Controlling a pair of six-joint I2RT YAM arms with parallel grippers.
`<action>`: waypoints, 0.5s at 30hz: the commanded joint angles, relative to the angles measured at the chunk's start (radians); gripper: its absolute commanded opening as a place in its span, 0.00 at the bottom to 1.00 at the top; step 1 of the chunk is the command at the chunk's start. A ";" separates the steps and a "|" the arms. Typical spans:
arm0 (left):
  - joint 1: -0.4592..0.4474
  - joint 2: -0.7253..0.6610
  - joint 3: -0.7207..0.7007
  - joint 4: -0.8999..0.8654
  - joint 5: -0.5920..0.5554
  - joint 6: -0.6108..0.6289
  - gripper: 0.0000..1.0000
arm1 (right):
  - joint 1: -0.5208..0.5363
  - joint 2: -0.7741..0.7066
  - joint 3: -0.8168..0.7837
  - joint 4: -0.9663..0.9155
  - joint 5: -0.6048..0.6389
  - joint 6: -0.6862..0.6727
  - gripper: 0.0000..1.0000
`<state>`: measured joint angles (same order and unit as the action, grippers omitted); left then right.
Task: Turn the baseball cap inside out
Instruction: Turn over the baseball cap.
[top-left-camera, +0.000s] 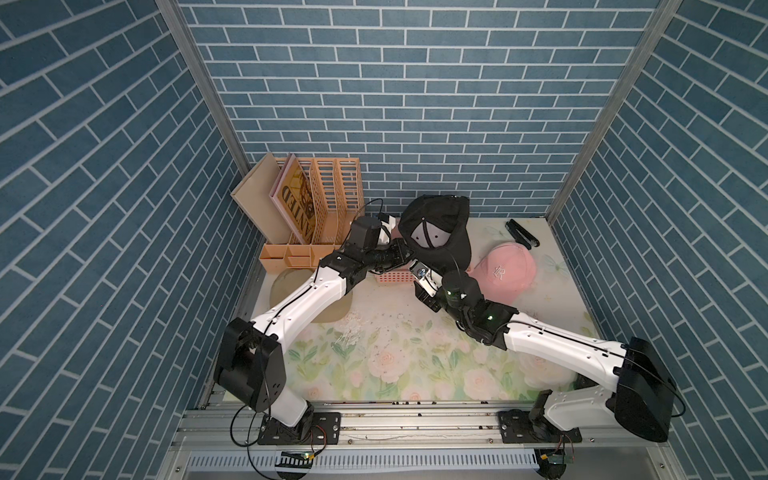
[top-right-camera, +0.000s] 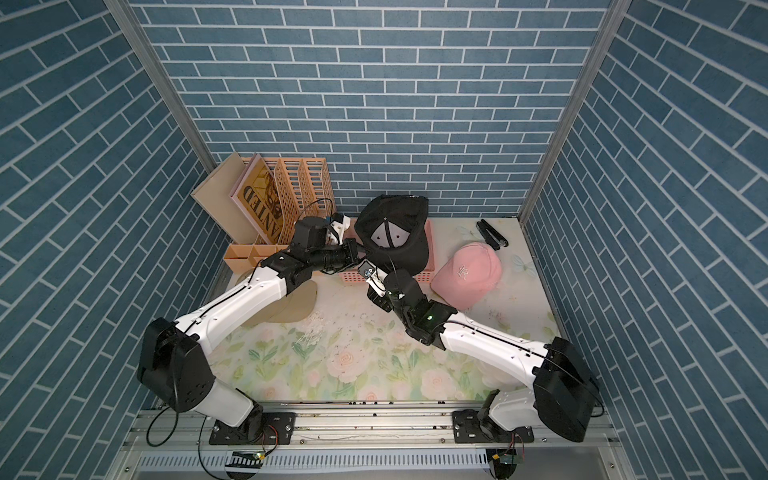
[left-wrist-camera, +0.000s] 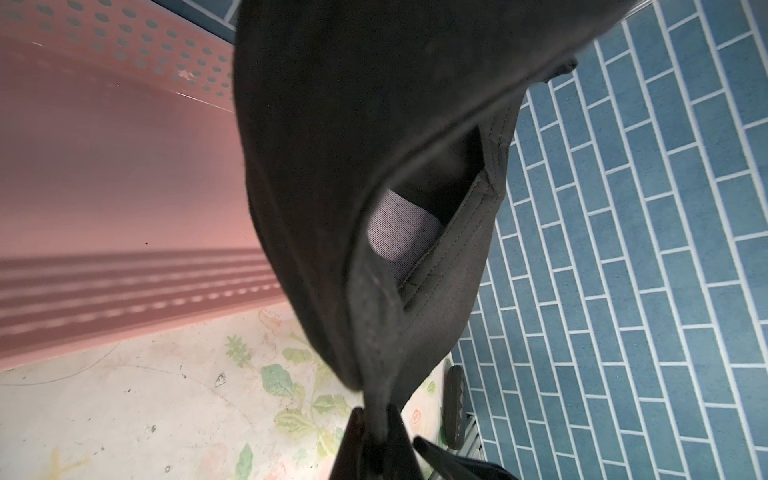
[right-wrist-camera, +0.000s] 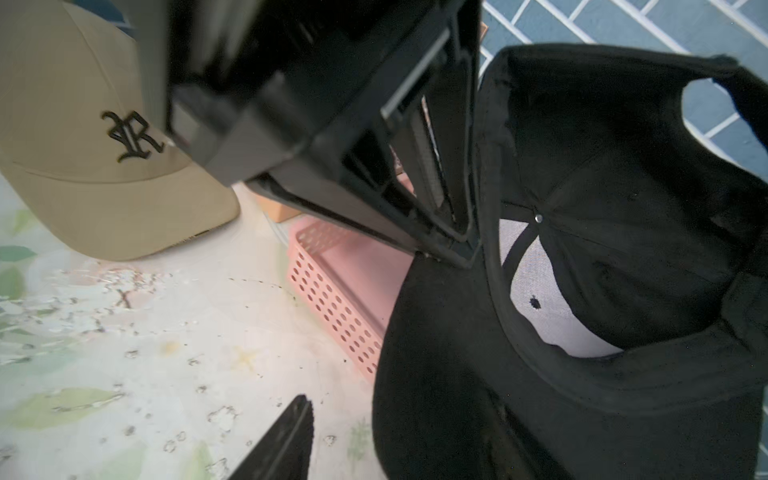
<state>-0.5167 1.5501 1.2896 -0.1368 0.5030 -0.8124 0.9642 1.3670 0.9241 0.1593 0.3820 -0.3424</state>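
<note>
Left gripper: jaws are closed tight, with a fold of the black cap pinched between them at its rim. The cap is held off the table by that pinch and hangs above the pink perforated basket, toward the back of the floral table. In both top views its opening is turned upward. Pale grey lining and the crown button are seen inside, so the crown is not yet turned out.

Right gripper: it is placed just below the cap's brim with its jaws apart. One finger is seen clear of the fabric; the other is lost against the black brim.

A tan cap with a dark letter is lying partly under the left arm. A pink cap is set beside the basket on the right arm's side. A small black tool is noted near the back wall. An orange file rack with a book is stood in the back corner on the left arm's side.
</note>
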 joint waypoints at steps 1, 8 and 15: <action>0.001 -0.042 -0.010 0.052 0.031 -0.006 0.00 | 0.006 0.027 0.032 0.094 0.131 -0.094 0.65; 0.000 -0.054 -0.030 0.038 0.049 0.008 0.00 | 0.002 0.088 0.016 0.281 0.244 -0.227 0.52; -0.002 -0.059 -0.044 0.048 0.045 0.006 0.00 | -0.025 0.091 -0.014 0.408 0.190 -0.270 0.10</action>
<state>-0.5098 1.5196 1.2648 -0.0891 0.5026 -0.8368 0.9638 1.4651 0.9157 0.4355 0.5667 -0.6117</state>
